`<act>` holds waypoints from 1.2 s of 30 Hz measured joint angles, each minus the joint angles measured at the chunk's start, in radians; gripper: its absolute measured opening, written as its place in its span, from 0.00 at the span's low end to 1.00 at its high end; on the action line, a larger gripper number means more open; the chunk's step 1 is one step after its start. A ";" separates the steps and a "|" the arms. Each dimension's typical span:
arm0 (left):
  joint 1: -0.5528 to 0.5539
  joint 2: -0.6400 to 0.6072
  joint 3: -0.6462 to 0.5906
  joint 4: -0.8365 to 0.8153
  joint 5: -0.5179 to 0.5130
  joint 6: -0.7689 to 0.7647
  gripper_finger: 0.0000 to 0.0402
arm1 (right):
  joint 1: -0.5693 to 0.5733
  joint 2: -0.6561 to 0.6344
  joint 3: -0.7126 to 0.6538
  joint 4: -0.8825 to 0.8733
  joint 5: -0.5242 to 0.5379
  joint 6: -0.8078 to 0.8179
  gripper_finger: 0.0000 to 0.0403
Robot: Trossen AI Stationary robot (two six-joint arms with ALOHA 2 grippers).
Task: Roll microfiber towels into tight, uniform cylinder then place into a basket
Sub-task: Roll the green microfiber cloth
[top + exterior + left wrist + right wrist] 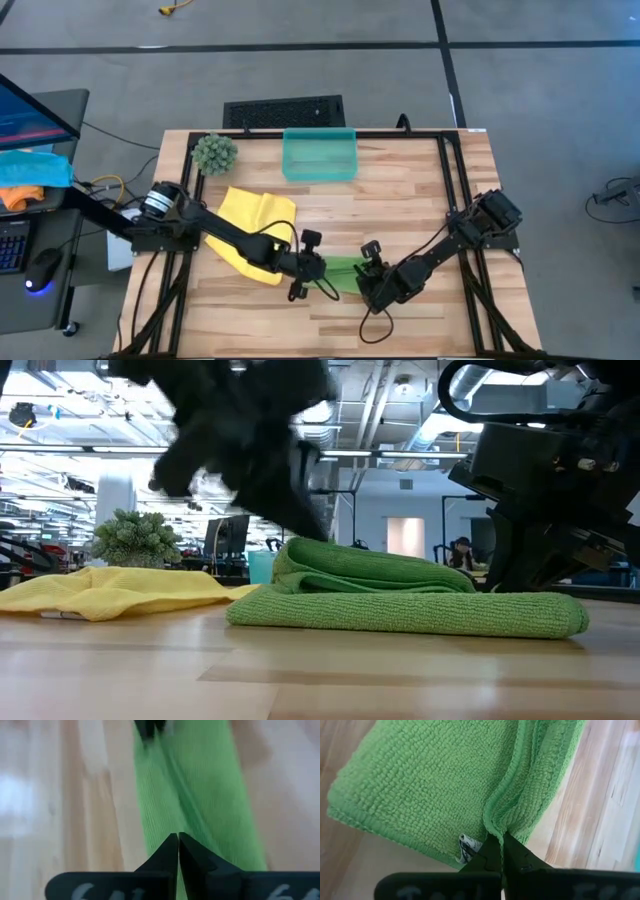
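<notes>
Green towel (345, 268) lies folded mid-table, only the right claw pinching it: left gripper (178, 839) shut and empty just above it, right gripper (496, 840) clenched on the hem. I see bare wood towards the basket (319, 155) at the far edge; yellow towel (252, 222) crumpled beside the left arm.

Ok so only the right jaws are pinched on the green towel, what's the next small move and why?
Probably open the right gripper to let go of the pinched edge. The left gripper is shut on nothing and the right gripper is shut on a fold of the green towel, which lies only loosely folded and flat, not a cylinder; the basket sits apart.
</notes>
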 joint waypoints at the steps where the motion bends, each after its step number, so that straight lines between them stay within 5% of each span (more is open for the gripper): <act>1: 0.000 0.012 -0.006 -0.002 0.001 -0.008 0.02 | -0.002 0.000 0.000 0.000 -0.002 0.000 0.02; 13: -0.010 0.061 -0.010 -0.007 0.042 -0.026 0.02 | -0.004 0.000 0.000 -0.003 -0.002 0.000 0.04; 20: -0.010 0.073 -0.008 -0.037 0.037 -0.030 0.02 | 0.009 0.001 0.007 -0.008 0.012 0.009 0.16; 29: -0.010 0.074 -0.009 -0.044 0.030 -0.031 0.02 | 0.054 0.001 0.164 -0.289 -0.037 0.208 0.38; 36: -0.010 0.075 -0.009 -0.044 0.030 -0.049 0.02 | 0.110 -0.014 0.238 -0.497 0.083 0.484 0.44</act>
